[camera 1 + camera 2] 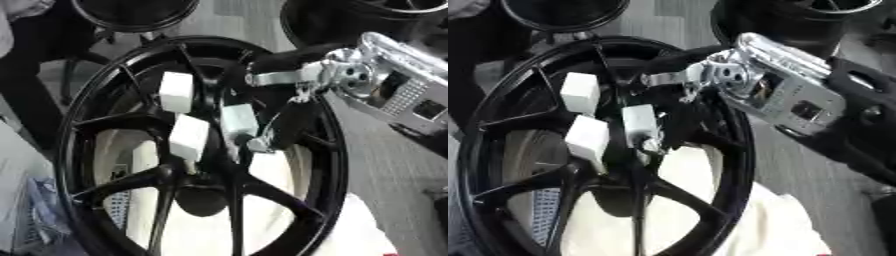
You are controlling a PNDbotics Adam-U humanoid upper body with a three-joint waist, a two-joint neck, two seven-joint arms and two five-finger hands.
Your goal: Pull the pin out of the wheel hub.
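no writing reads anywhere. the right hand [262, 67] reaches in from the right over the black wheel hub [201, 192], its dark fingers lost against the spokes, so their state can't be told. three white blocks [176, 92] sit near the hub's centre; which is the pin is unclear.

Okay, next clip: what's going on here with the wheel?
The robot's right hand reaches in from the upper right over a black spoked wheel, its fingers down among the spokes near the hub. I can't tell which of the white blocks there is the pin, but it is not out yet. The left hand isn't visible.
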